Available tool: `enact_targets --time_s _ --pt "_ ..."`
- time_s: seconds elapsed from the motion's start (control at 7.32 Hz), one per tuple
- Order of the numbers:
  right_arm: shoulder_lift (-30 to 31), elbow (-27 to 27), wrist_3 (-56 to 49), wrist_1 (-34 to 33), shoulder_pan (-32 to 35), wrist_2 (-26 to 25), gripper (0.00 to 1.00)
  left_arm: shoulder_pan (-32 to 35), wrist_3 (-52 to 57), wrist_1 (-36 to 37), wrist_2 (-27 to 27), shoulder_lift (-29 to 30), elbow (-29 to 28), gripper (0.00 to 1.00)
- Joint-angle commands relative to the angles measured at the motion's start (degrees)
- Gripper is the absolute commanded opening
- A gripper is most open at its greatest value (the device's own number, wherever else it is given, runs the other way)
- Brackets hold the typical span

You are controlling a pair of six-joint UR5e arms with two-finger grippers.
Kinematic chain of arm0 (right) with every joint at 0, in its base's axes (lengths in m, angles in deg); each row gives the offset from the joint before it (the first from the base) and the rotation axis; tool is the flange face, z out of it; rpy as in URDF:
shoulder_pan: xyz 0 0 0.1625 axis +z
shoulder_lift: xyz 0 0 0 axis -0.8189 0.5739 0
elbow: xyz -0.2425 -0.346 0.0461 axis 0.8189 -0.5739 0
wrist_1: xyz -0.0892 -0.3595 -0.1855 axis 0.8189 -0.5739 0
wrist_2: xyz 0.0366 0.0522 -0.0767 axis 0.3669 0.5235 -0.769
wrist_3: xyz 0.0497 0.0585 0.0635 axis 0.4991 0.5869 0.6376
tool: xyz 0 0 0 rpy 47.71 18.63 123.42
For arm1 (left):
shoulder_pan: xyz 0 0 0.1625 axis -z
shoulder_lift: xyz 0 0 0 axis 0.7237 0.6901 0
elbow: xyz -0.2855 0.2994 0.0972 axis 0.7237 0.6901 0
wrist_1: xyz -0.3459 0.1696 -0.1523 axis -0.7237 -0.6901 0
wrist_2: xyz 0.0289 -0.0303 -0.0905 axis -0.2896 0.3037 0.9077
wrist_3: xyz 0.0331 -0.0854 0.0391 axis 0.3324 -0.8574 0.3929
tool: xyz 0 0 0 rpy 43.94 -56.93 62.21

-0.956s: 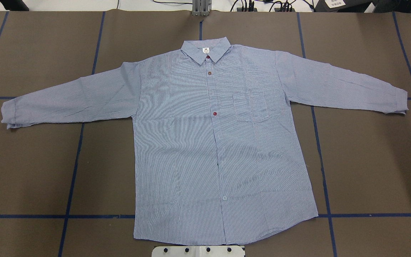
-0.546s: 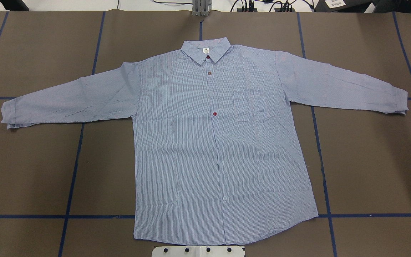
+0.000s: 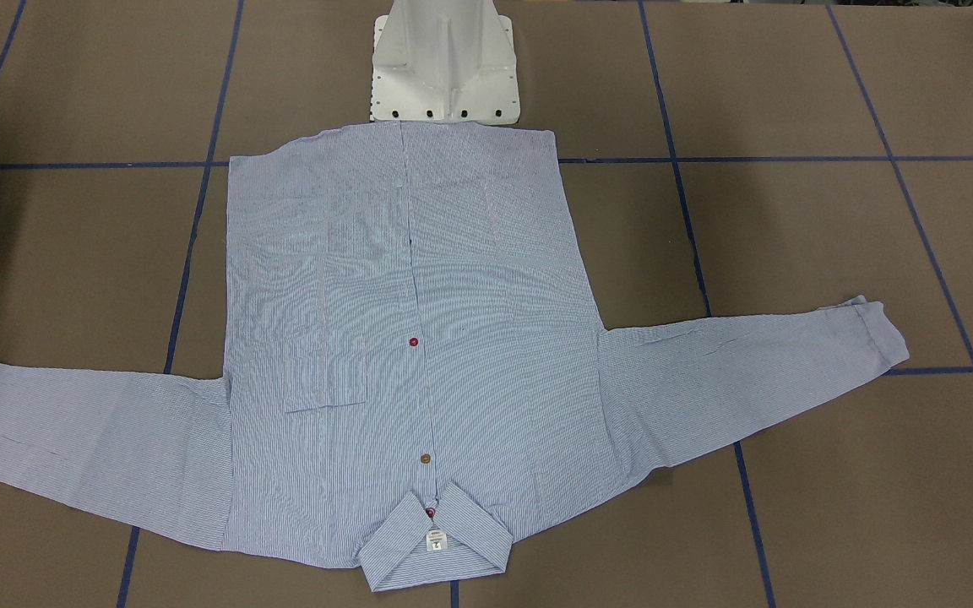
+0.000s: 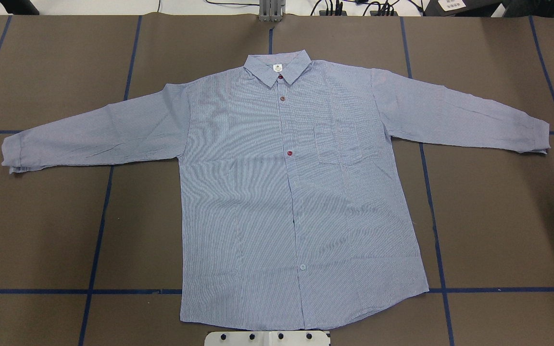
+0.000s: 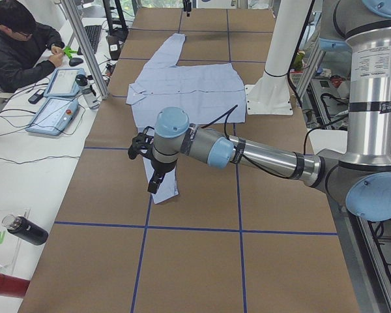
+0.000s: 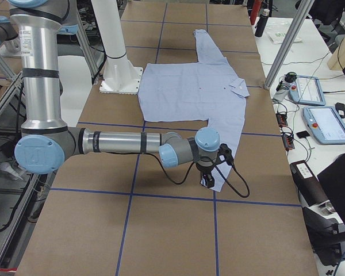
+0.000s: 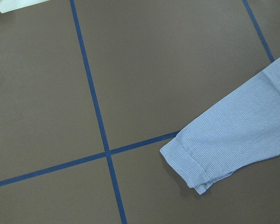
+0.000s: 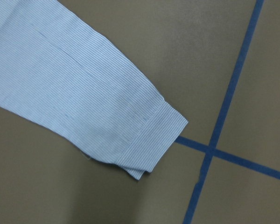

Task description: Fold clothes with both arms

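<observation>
Shirt (image 4: pixel 277 192) lies spread flat on table (image 4: pixel 498 216); left arm (image 5: pixel 260 156) and right arm (image 6: pixel 121 142) hover over its cuffs (image 8: pixel 149 140); cannot tell how far the fingers are parted.

Item: shirt (image 4: pixel 277 192), overhead view. Change recorded: none that can be made out in its position on the table (image 4: pixel 41 216). The collar (image 4: pixel 277 67), the cuff near the table's left edge (image 4: pixel 12 154) and the cuff near its right edge (image 4: pixel 536 137) match the earlier pictures. Only the shimmer of the fine stripes across the front falls differently, with no fold or edge displaced. The other views offer no earlier picture for comparison.
</observation>
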Motion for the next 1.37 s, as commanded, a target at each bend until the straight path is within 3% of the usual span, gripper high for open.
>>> enact_targets --time_s 0.0,0.41,0.96,1.23 --pt "-2.0 -4.4 13.5 9.8 -4.3 -0.3 0.98 0.0 0.0 0.0 0.0 -0.1 0.3 1.00" --pt "-1.9 -10.1 14.0 20.4 -8.7 -4.4 0.98 0.0 0.1 0.0 0.0 -0.3 0.4 1.00" --pt "-1.2 -10.9 11.7 26.0 -13.1 -12.6 0.98 0.0 0.1 0.0 0.0 -0.4 0.2 1.00" --pt "-1.1 -13.4 8.6 27.9 -13.1 -13.2 0.96 0.0 0.1 0.0 0.0 -0.4 0.3 1.00"
